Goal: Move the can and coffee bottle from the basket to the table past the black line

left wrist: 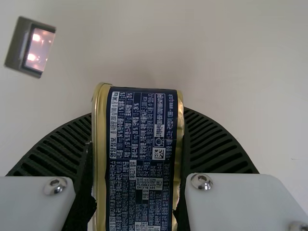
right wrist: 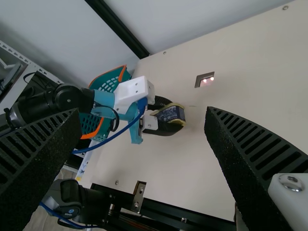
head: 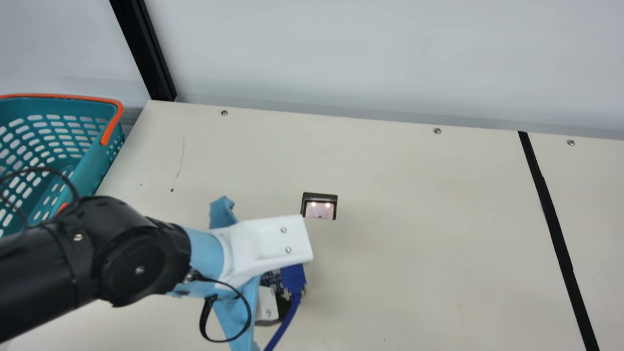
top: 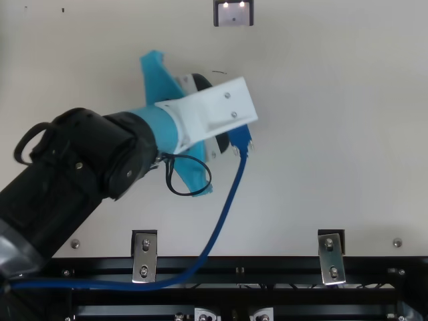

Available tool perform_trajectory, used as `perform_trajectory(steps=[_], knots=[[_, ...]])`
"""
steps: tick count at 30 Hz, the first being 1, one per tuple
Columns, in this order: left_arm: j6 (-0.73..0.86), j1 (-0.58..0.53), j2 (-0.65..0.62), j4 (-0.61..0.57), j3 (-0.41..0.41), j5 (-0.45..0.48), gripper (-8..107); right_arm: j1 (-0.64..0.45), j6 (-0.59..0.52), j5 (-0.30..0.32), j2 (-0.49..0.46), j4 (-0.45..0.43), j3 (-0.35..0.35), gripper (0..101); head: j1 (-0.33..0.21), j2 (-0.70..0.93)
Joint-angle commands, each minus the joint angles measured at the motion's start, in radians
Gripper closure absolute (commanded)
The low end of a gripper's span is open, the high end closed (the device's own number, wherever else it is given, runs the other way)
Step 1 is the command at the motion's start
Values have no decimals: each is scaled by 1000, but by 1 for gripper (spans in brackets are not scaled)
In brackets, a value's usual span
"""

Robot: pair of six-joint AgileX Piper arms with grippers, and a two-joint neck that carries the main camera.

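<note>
Left wrist view: the left tool (left wrist: 137, 113) pinches the can (left wrist: 139, 163), which could land short of the black line (head: 555, 229) if released early, with the right tool (right wrist: 143, 111) spread.

The left arm (head: 44, 273) is matt black, with thick rounded links and a round joint cap (head: 126, 273) that has a screw at its centre. Beyond that comes a light blue collar (head: 205, 251) with blue flared wings (top: 159, 79), then a boxy white cover (head: 258, 241) with two small screws. A thin black cable (head: 250, 312) loops beside the collar; a thicker blue one (top: 229, 200) runs from under the cover. The left claw (head: 268, 304) has pale plates (left wrist: 240, 202) and black ribbed fingers (left wrist: 216, 147); the right claw (right wrist: 142, 113) has black ribbed fingers too.
</note>
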Motion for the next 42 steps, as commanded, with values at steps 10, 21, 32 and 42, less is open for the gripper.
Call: perform_trajectory(steps=[10, 21, 32, 42], knots=[[424, 13, 51, -238, 12, 12, 89, 0, 0, 0, 0, 0, 0, 0, -4, -5], [636, 53, 76, -355, 57, -14, 9, 0, 0, 0, 0, 0, 0, 0, -4, -5], [630, 81, -48, -486, 89, -44, 9, 0, 0, 0, 0, 0, 0, 0, -4, -5], [555, 98, -148, -553, 125, -116, 9, 0, 0, 0, 0, 0, 0, 0, -4, -5]])
